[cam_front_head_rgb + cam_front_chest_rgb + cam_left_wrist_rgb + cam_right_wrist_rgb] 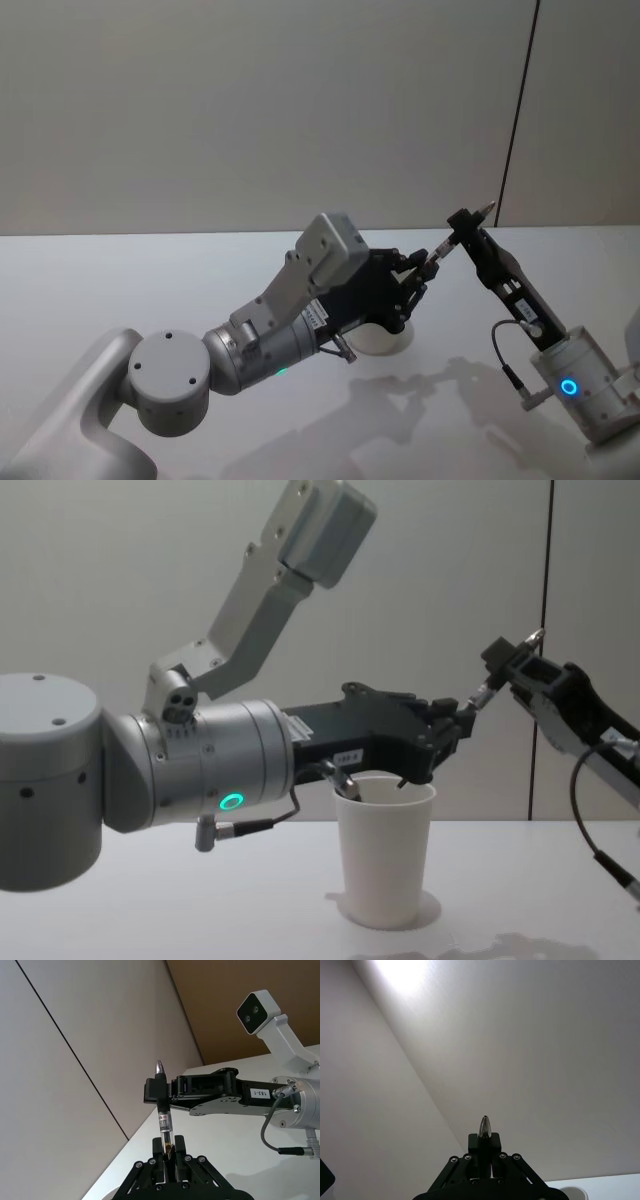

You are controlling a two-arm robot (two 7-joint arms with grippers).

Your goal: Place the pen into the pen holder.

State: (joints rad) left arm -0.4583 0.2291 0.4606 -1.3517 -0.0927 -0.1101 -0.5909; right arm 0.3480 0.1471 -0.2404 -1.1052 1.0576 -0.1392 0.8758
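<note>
first, table (pixel 150 920): lying white and flat, carrying the cup near its middle.
left arm (pixel 260 335): reaching forward from the left and slanting across above the cup, a green light (pixel 232 801) glowing on its wrist.
right arm (pixel 590 400): rising from the right side of the table, a blue ring (pixel 569 387) glowing on it, leaning up and inward toward the left gripper.
cup (pixel 385 850): standing upright on the table, mouth facing up, sitting under the left gripper's body.
left gripper (pixel 462 720): hovering with its fingertips just above and to the right of the cup's rim, fingers pinching together on the pen's lower end.
right gripper (pixel 512 662): hanging in the air, higher than the cup and to its right, fingers clamping the pen just below its metal tip.
pen (pixel 164 1122): spanning the short gap between both grippers, tilting, its metal tip pointing up and to the right, its lower end sitting in the left gripper. it is hanging above the cup, not inside it.
</note>
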